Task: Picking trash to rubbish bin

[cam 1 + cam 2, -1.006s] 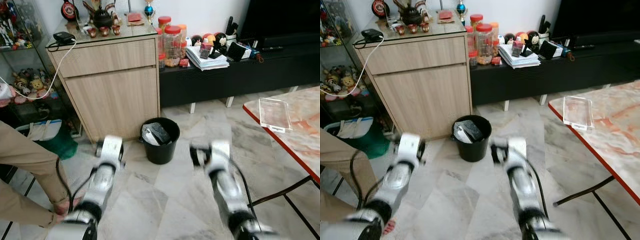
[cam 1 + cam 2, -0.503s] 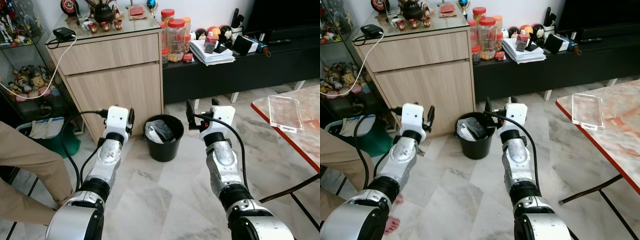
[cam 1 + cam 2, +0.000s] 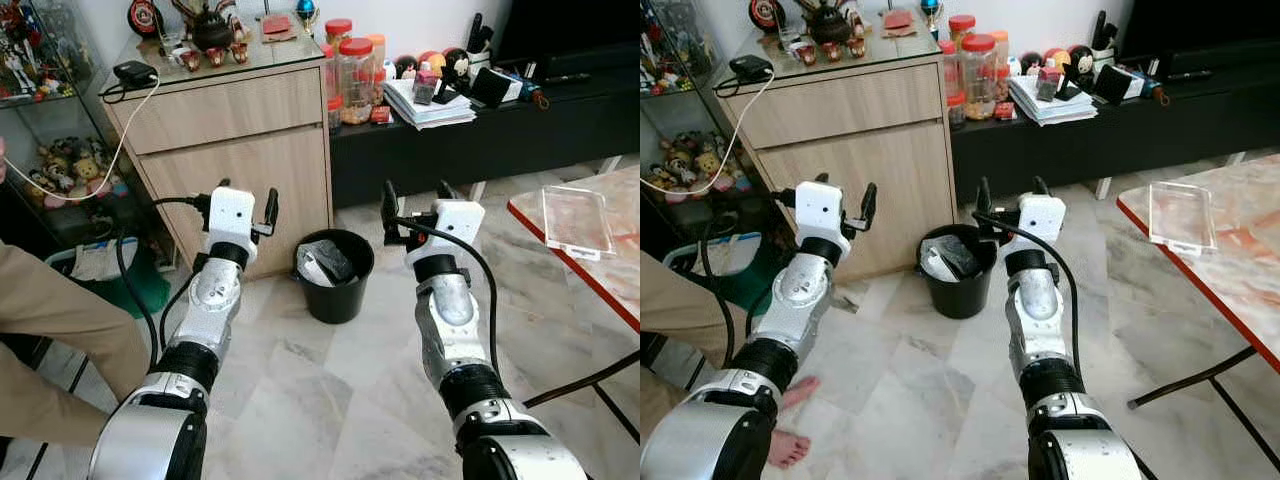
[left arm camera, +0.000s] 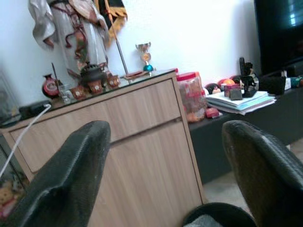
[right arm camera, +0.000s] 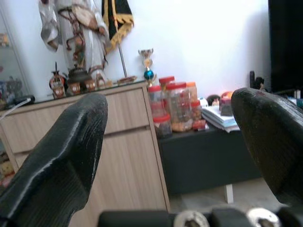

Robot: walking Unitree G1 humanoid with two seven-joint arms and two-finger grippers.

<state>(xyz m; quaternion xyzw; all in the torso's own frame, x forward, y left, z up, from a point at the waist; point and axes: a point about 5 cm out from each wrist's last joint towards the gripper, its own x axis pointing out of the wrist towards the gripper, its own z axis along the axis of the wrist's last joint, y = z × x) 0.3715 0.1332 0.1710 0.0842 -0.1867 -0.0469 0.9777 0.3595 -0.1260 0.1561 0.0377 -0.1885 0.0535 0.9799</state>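
A black rubbish bin [image 3: 336, 290] stands on the marble floor in front of the wooden cabinet. It holds crumpled black and white trash [image 3: 322, 262]. My left gripper [image 3: 247, 197] is raised to the left of the bin and above it, open and holding nothing. My right gripper [image 3: 415, 194] is raised to the right of the bin at about the same height, also open and holding nothing. In the left wrist view the two black fingers [image 4: 61, 179] stand wide apart, with the bin's rim [image 4: 220, 213] low between them. The right wrist view's fingers [image 5: 61, 156] are spread the same way.
A wooden cabinet [image 3: 230, 140] with ornaments stands behind the bin. A low black bench [image 3: 490, 140] runs to its right. A marble table [image 3: 610, 270] with a clear tray [image 3: 578, 220] is at the right. A person's leg [image 3: 50, 320] is at the left, near a glass display case [image 3: 45, 140].
Both arms have risen from low over the floor to either side of the bin, and their motion blur has gone. The camera view has shifted slightly.
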